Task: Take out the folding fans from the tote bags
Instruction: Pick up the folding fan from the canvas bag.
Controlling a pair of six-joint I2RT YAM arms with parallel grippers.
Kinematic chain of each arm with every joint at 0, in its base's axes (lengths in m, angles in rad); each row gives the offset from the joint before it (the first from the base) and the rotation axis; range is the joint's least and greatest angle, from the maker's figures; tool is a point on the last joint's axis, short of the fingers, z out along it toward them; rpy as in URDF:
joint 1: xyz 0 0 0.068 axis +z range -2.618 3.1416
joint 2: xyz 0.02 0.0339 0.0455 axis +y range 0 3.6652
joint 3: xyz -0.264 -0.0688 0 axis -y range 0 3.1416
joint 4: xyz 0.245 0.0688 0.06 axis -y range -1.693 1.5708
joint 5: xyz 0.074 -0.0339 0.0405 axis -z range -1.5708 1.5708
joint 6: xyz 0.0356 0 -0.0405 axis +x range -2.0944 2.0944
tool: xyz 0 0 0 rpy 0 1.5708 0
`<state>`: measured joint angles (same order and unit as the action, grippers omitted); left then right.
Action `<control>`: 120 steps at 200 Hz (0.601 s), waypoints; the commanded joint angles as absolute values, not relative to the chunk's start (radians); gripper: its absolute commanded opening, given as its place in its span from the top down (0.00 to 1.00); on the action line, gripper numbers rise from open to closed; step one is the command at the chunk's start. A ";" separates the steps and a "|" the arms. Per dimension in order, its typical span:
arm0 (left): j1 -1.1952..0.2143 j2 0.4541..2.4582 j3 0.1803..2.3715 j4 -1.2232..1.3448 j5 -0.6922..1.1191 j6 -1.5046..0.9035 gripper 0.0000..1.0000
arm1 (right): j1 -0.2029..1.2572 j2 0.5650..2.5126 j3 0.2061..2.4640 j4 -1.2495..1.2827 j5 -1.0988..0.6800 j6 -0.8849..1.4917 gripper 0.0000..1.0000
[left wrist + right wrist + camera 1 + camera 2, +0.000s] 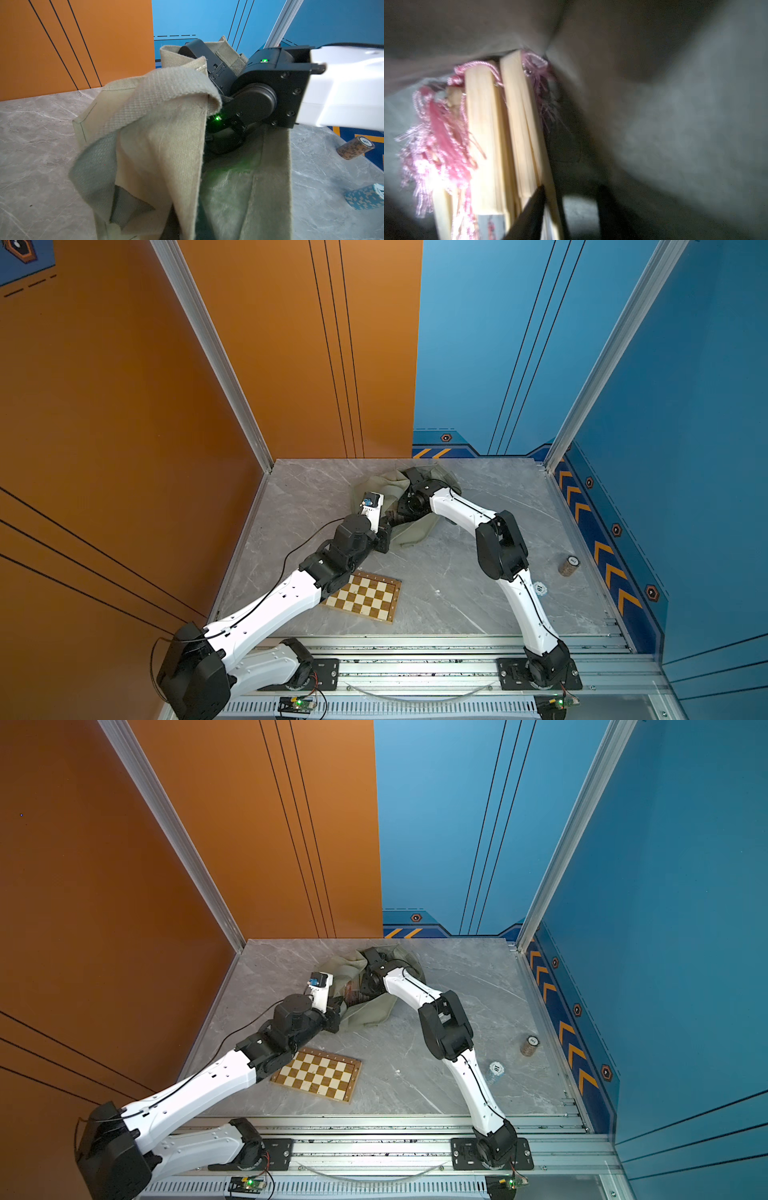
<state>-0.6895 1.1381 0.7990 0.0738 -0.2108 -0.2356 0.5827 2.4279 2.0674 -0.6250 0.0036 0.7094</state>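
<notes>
Olive-grey cloth of the tote bag (417,531) lies crumpled at the far middle of the marble surface (457,593). The left pincer (385,533) is closed at the bag's near rim, apparently pinching the fabric, though its fingers are hidden. The right pincer (572,187) reaches deep inside the bag, where the folding fans (483,135) lie bundled together (pale bamboo ribs, pink tassels (440,135)). Its jaws stand part-way apart astride the outermost fan, one finger against the rib and the other clear of it, so nothing is gripped.
</notes>
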 commanded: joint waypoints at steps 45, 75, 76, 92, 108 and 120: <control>-0.676 1.136 0.784 0.092 -0.142 -0.239 1.00 | 0.531 2.497 1.960 -0.828 -0.029 0.658 0.98; -0.681 1.155 0.795 0.062 -0.142 -0.228 1.00 | 0.508 2.388 1.813 -0.594 -0.160 0.598 1.00; -0.680 1.154 0.795 0.061 -0.143 -0.227 1.00 | 0.508 2.385 1.809 -0.587 -0.163 0.596 1.00; -0.686 1.161 0.791 0.061 -0.149 -0.221 1.00 | 0.497 2.351 1.757 -0.529 -0.196 0.591 1.00; -0.687 1.164 0.788 0.060 -0.158 -0.214 1.00 | 0.488 2.343 1.752 -0.520 -0.226 0.591 1.00; -0.689 1.166 0.784 0.058 -0.167 -0.209 1.00 | 0.486 2.342 1.746 -0.502 -0.250 0.588 1.00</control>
